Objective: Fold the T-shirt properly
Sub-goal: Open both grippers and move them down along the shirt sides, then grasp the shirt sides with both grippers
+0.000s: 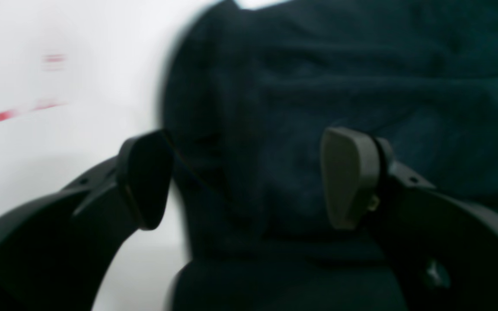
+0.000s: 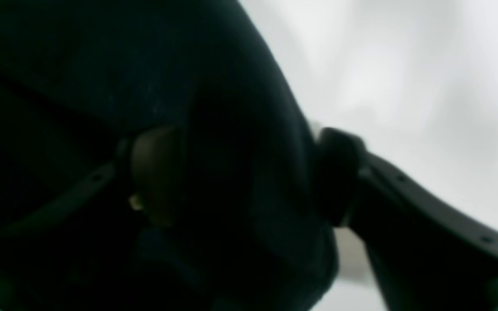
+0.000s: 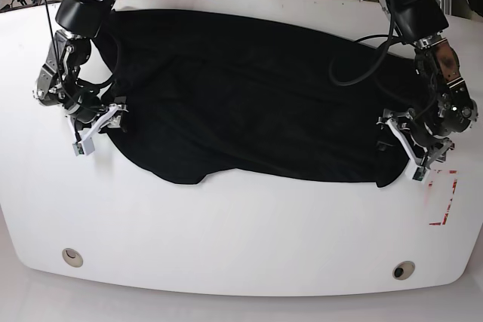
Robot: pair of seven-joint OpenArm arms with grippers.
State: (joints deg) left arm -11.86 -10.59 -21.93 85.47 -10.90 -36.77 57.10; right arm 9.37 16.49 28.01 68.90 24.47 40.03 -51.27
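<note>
Across the white bench in the base view, the plain black cloth T-shirt lies spread wide, a claw at each side edge. Left wrist view: the left claw stands spread, straddling the shirt's edge. Right wrist view, dark and blurred: the right claw has cloth between its pads, but stands wide open, not pinching it.

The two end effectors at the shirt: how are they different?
The left end effector stands open, and cloth lies between its fingers untouched. The right end effector is open too, its fingers wide apart over the shirt's edge, though that view is dark. In the base view the left one is at the right end of the T-shirt, the right one at the left end. Both are at the shirt's edges.
</note>
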